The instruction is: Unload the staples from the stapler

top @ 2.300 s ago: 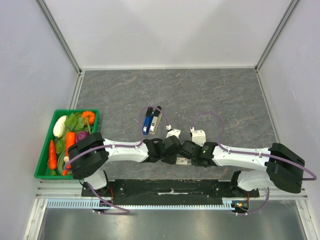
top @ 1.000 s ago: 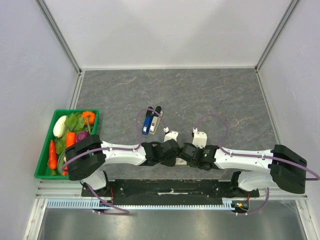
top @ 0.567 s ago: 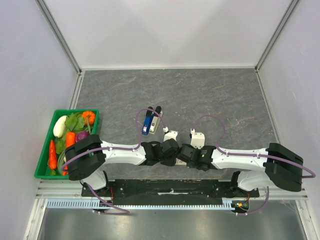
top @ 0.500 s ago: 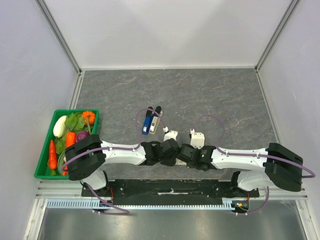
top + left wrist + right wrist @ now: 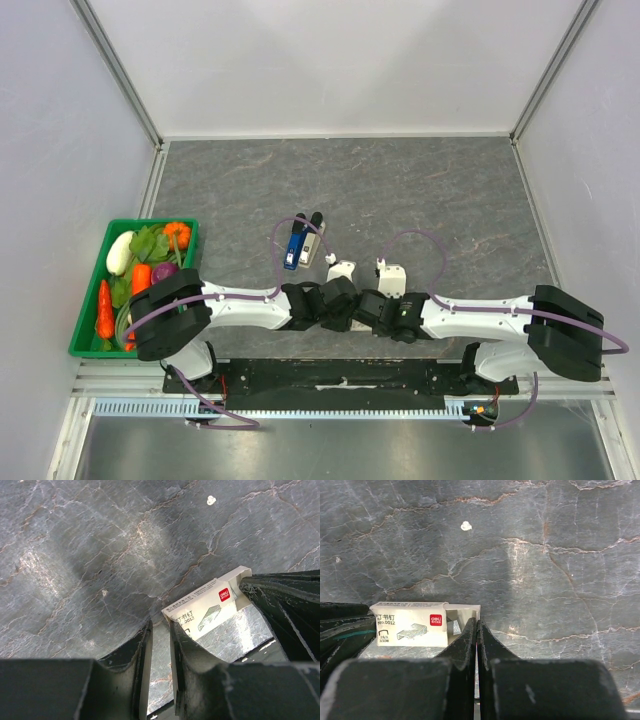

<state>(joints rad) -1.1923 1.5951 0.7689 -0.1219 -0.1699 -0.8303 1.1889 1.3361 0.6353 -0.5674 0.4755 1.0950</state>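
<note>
Left gripper (image 5: pixel 160 632) nearly closed, tips pinching one end of a small white staple box (image 5: pixel 205 605) with a red logo. Right gripper (image 5: pixel 477 626) fully closed, fingertips pressed together at the box's other end, where the inner tray shows slightly out of the sleeve; can't tell if a thin tray edge is caught between them. The two grippers face each other low over the table (image 5: pixel 400 190), near its front edge at centre, box between them. In the top view the arms hide the box. The stapler (image 5: pixel 312 240), grey-silver with black cap at far end, lies on the table just beyond the left gripper, untouched, right up against a blue stapler (image 5: pixel 294 246) on its left. Green basket (image 5: pixel 150 222) of vegetables sits at the table's left edge, well apart.
</note>
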